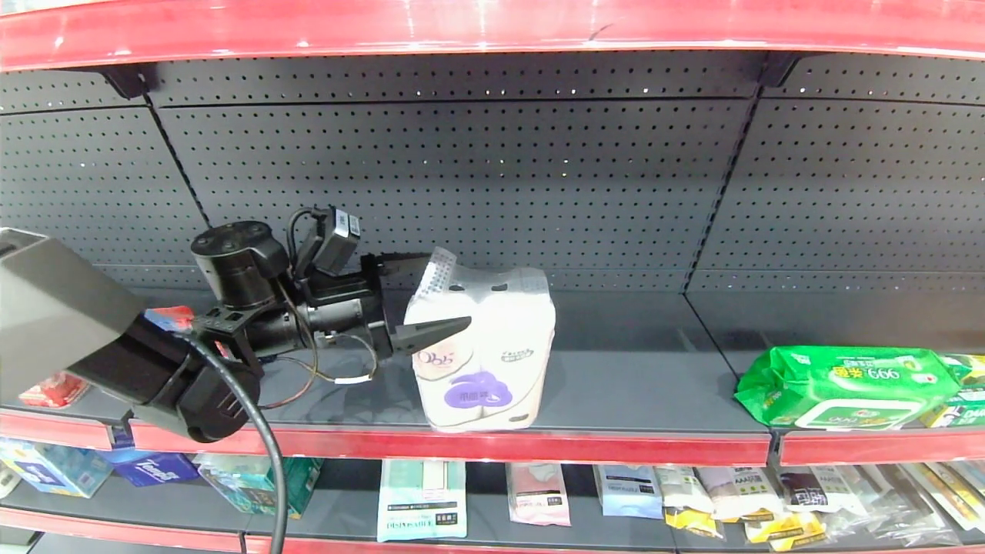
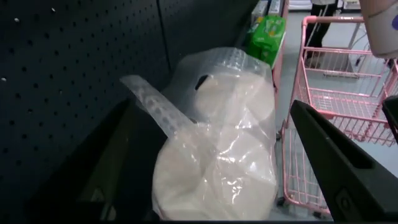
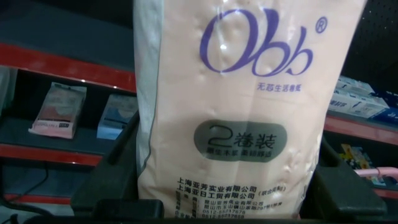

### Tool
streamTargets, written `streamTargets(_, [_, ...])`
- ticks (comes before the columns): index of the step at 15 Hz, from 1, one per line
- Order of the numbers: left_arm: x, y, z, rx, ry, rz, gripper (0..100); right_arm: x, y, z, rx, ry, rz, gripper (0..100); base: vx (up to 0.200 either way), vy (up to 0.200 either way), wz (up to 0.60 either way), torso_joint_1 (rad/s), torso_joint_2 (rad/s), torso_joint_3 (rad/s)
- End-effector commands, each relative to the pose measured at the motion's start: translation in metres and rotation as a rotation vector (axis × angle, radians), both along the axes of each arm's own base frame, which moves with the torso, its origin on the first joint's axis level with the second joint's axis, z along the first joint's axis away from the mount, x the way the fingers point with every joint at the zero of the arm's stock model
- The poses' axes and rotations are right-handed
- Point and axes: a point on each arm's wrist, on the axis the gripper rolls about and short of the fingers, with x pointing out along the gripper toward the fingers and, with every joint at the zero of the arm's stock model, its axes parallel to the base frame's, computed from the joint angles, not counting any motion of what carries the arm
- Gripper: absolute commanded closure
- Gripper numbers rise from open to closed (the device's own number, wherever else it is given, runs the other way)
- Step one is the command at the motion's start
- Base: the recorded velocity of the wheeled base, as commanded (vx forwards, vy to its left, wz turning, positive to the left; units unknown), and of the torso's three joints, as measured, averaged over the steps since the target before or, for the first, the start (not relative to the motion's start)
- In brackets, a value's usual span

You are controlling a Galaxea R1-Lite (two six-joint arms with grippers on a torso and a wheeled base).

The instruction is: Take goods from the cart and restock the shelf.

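Tissue pack (image 1: 481,346) on shelf (image 1: 616,385), left gripper (image 1: 449,291) spread around it, right gripper (image 3: 227,158) grasping second pack (image 3: 249,93)

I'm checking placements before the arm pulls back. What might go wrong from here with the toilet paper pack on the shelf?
1. The toilet paper pack stands close to the red front edge of the shelf; a nudge may tip it off.
2. The left hand straddles it, fingers apart, and the loose plastic handle lies by the rear finger, so withdrawing might snag it and drag the pack.
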Motion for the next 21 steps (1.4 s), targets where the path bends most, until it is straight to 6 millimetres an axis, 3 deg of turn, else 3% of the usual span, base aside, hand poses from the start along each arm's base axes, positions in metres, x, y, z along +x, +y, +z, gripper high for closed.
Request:
streamTargets(1, [-0.007, 0.004, 0.018, -0.023, -0.035, 0.041, 0, 0.0, 0.0, 0.0, 0.0, 0.001, 0.001, 100, 0.0, 0.0, 0.0, 0.0, 0.0, 0.0])
streamTargets(6, [-0.015, 0.007, 0.037, -0.062, -0.088, 0.119, 0, 0.0, -0.001, 0.0, 0.004, -0.001, -0.027, 100, 0.0, 0.0, 0.0, 0.0, 0.0, 0.0])
streamTargets(8, [-0.019, 0.011, 0.048, -0.118, -0.065, 0.254, 0, 0.0, -0.001, 0.001, 0.005, -0.007, -0.027, 100, 0.0, 0.0, 0.0, 0.0, 0.0, 0.0])
streamTargets(13, [-0.02, 0.029, 0.067, -0.23, -0.068, 0.773, 0, -0.001, -0.001, 0.001, 0.032, -0.013, -0.031, 100, 0.0, 0.0, 0.0, 0.0, 0.0, 0.0])
streamTargets(14, [-0.018, 0.043, 0.068, -0.256, -0.048, 1.037, 0, -0.001, -0.001, 0.002, 0.037, -0.017, -0.03, 100, 0.0, 0.0, 0.0, 0.0, 0.0, 0.0])
streamTargets(15, [-0.023, 0.048, 0.063, -0.26, -0.022, 1.18, 0, -0.001, -0.001, 0.003, 0.037, -0.018, -0.029, 100, 0.0, 0.0, 0.0, 0.0, 0.0, 0.0])
streamTargets(16, [-0.027, 0.05, 0.059, -0.249, -0.007, 1.213, 0, -0.001, -0.001, 0.003, 0.037, -0.018, -0.029, 100, 0.0, 0.0, 0.0, 0.0, 0.0, 0.0])
streamTargets(17, [-0.053, 0.057, 0.053, -0.207, 0.03, 1.222, 0, -0.002, -0.001, 0.004, 0.039, -0.026, -0.03, 100, 0.0, 0.0, 0.0, 0.0, 0.0, 0.0])
streamTargets(18, [-0.065, 0.06, 0.052, -0.171, 0.064, 1.235, 0, -0.002, -0.001, 0.005, 0.052, -0.036, -0.031, 100, 0.0, 0.0, 0.0, 0.0, 0.0, 0.0])
streamTargets(21, [-0.117, 0.072, 0.067, -0.104, 0.128, 1.238, 0, -0.001, -0.001, 0.006, 0.061, -0.051, -0.059, 100, 0.0, 0.0, 0.0, 0.0, 0.0, 0.0])
